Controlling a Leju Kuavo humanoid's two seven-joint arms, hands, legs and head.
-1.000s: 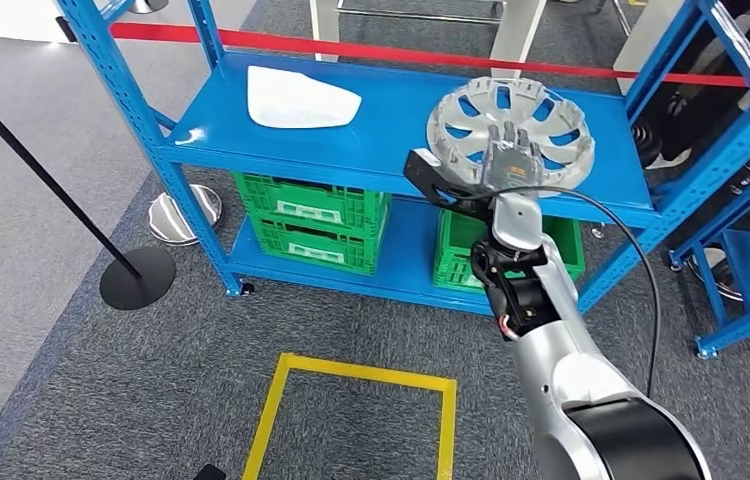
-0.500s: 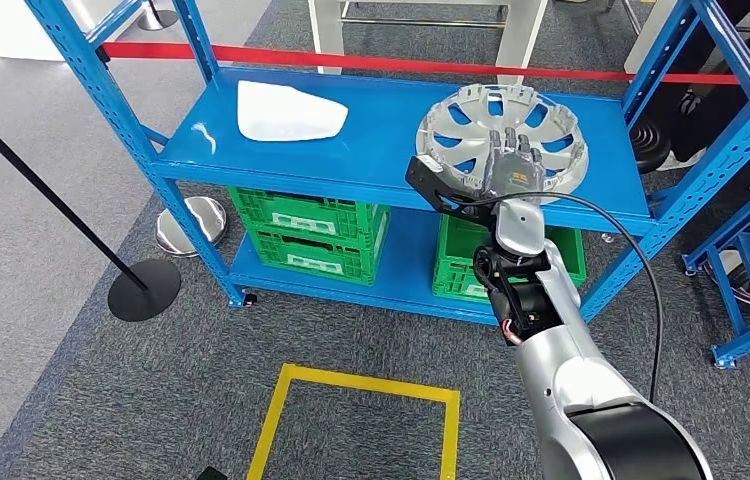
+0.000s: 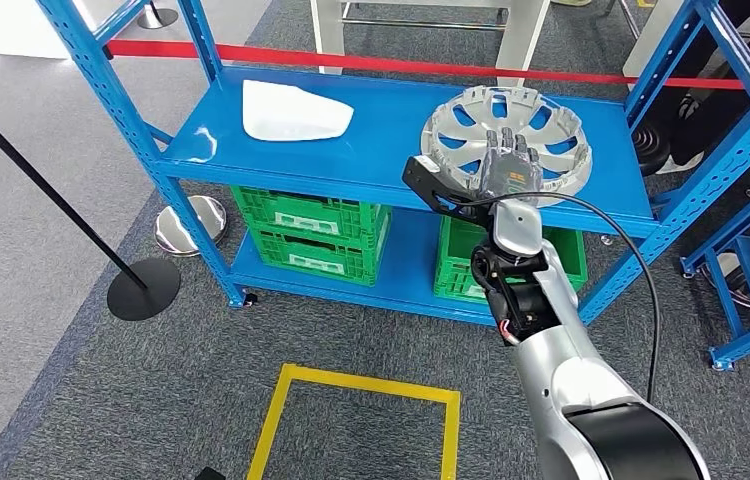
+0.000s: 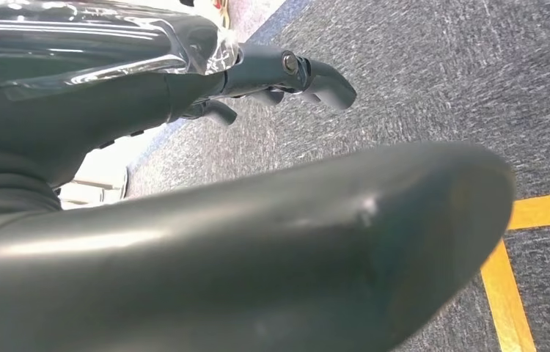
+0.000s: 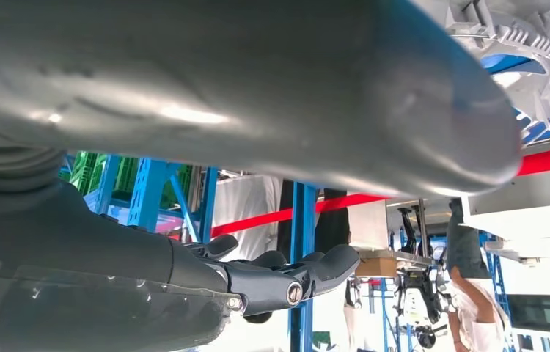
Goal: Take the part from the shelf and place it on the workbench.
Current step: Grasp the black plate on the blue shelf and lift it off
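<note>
Grey carpet floor [image 3: 71, 250], yellow taped square [image 3: 356, 420] marked near robot. Blue shelf [image 3: 351, 160] ahead; red barrier tape [image 3: 371, 62] behind it. Silver wheel cover [image 3: 506, 130] lies flat at right end of upper shelf level. White part [image 3: 294, 112] lies toward left end, well apart. Green crates [image 3: 311, 228] on lower level. Right hand [image 3: 507, 168] raised at near rim of wheel cover, fingers extended and apart, nothing gripped; contact with cover cannot be told. Left hand [image 4: 272, 73] hangs over carpet, fingers open and extended, holding nothing.
</note>
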